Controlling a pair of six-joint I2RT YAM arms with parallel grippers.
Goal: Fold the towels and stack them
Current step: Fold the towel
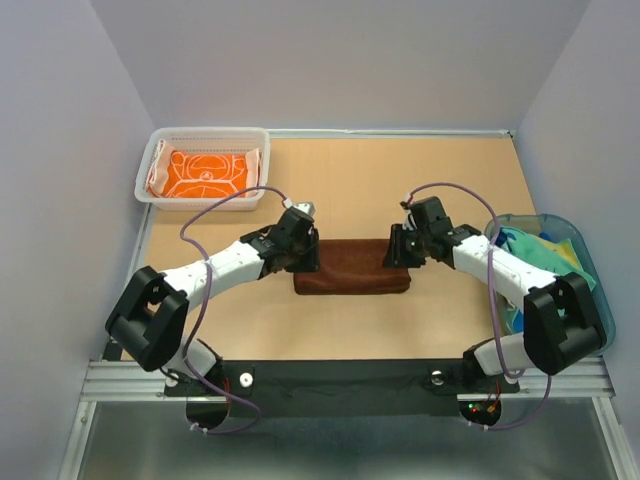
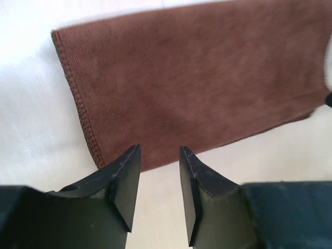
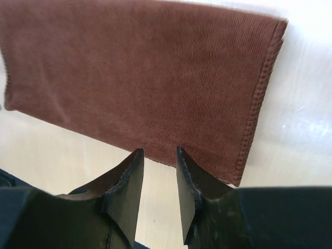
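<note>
From above, the dark brown towel (image 1: 352, 268) lies folded into a flat strip in the middle of the table (image 1: 350, 180), between the two arms. The left gripper (image 1: 306, 258) stands over the brown towel's left end and the right gripper (image 1: 399, 250) over its right end. Far to the upper left of the brown towel, a white mesh basket (image 1: 158, 170) holds a folded orange towel (image 1: 205, 173) with a white pattern. To the right of the brown towel, a translucent blue-green tub (image 1: 578, 236) holds crumpled green and blue towels (image 1: 528, 246).

In the left wrist view, the left gripper (image 2: 159, 150) has its two dark fingers (image 2: 124, 176) apart with nothing between them. Their tips sit at the near long edge of the brown towel (image 2: 197, 78), close to its stitched short end.

In the right wrist view, the right gripper (image 3: 155, 151) also has its fingers (image 3: 124, 181) apart and holds nothing. The tips sit at the near edge of the brown towel (image 3: 140, 78), not far from its stitched end on the right.
</note>
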